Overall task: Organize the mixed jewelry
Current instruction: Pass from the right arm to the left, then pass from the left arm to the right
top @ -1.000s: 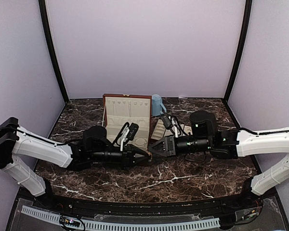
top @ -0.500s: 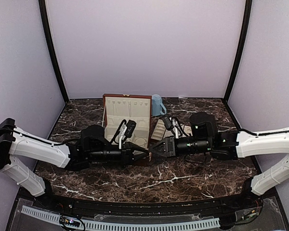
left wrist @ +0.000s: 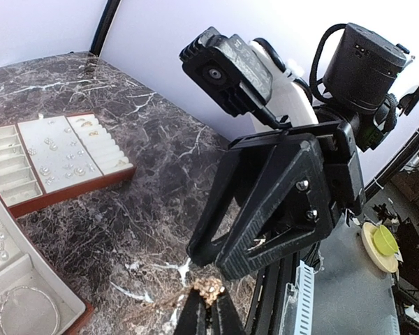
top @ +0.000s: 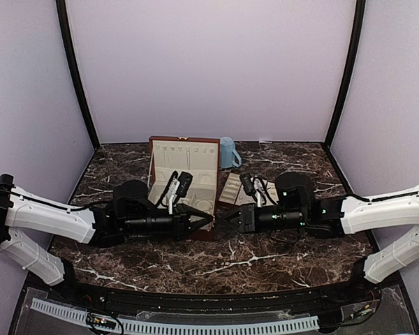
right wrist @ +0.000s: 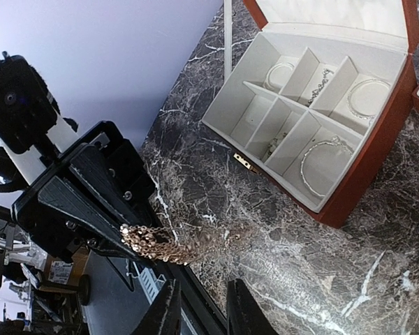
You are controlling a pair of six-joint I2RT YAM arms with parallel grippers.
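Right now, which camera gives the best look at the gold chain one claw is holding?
The right wrist view: the gold chain trails out from the left claw, with its links visible. The left wrist view shows only a small bunched clump at its own fingertips. In the top view it is too small to make out.

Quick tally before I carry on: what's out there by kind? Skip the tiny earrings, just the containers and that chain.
wooden box: 1
tray: 1
mug: 1
gold chain: 1
Total: 4
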